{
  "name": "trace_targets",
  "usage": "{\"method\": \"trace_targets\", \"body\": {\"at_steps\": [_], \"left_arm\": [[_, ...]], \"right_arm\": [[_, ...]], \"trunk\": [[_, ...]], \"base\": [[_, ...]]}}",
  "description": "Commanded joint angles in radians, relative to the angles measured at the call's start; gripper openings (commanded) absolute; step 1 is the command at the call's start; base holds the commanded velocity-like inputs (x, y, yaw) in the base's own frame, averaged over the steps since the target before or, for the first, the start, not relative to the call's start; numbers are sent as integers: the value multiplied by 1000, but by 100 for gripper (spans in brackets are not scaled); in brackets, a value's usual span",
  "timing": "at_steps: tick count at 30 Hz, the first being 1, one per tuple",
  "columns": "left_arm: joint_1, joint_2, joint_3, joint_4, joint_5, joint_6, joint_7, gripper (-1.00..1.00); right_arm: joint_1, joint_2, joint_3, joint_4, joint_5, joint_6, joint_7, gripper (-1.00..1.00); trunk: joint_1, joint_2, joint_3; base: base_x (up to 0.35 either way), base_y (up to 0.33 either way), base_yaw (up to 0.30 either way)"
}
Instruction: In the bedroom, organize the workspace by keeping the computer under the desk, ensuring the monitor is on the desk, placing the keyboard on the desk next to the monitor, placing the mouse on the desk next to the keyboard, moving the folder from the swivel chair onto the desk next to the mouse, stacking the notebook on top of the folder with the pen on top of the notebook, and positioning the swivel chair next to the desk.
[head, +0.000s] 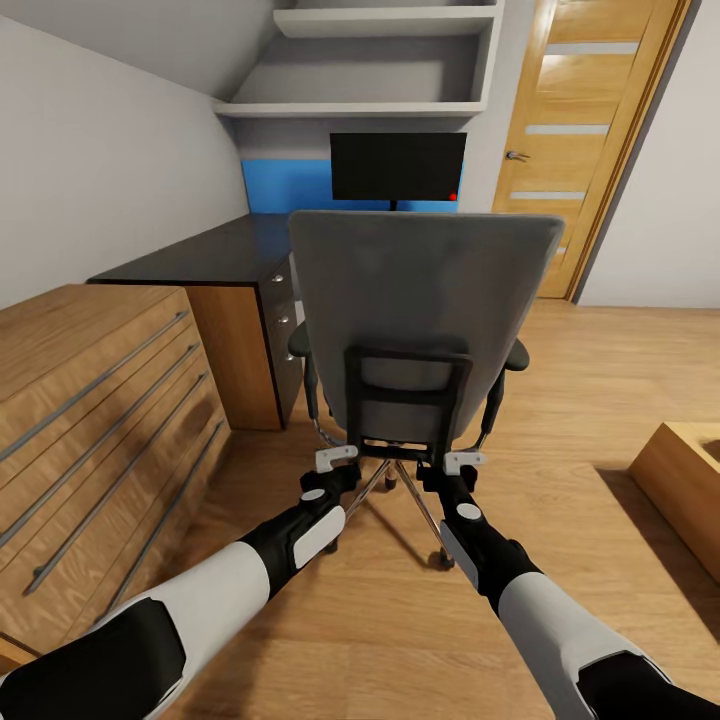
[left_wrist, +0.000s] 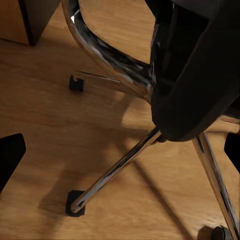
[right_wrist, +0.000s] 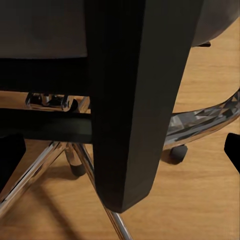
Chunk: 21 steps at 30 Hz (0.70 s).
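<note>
Chair (head: 425, 320) first: it stands with its tall grey back toward me, in front of the worktop (head: 215, 250), which lies beyond it against the wall. My left hand (head: 337, 459) and right hand (head: 464, 462) are both low behind the chair, at the bottom corners of the black frame on its back, just above the chrome base (head: 400, 485). I judge they sit there, one to each side, so that a push would go evenly through the frame and roll the chair straight toward the worktop instead of spinning it on its swivel. Whether either hand is clamped on the frame or merely set against it I cannot tell; in the wrist views the fingers show as dark shapes at the far edges, which looks spread apart, yet the head view hides the tips. The left wrist view looks under the seat at the chrome legs (left_wrist: 117, 167) and a castor (left_wrist: 75, 203) on the wood floor (left_wrist: 45, 115); the right wrist view has the black frame upright (right_wrist: 137, 100) very close ahead. The monitor (head: 398, 166) stands on the worktop beyond the chair, screen dark, red dot at its lower corner. The seat is hidden behind the chair back, so I cannot say whether the folder lies there. A wooden chest (head: 90, 400) sits beside the worktop, nearer to me than the chair.
</note>
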Motion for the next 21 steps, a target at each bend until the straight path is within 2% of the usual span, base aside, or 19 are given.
{"method": "trace_targets", "body": {"at_steps": [1,5,8,21], "left_arm": [[-2,0,-8,-2,-2,-7,6,100],[-2,0,-8,-10,-51,-12,6,100],[-2,0,-8,-14,-70,-16,6,100],[-2,0,-7,-25,-83,-62,4,100]], "right_arm": [[-1,-1,8,1,-10,-5,-7,100],[-1,-2,7,0,-9,-6,-7,100],[-1,-3,7,1,-10,-8,-6,100],[0,-4,6,5,-10,-12,-5,100]], "trunk": [[0,0,-1],[0,0,-1],[0,0,-1],[0,0,-1]], "base": [[0,0,0],[0,0,0],[0,0,0],[0,0,0]]}}
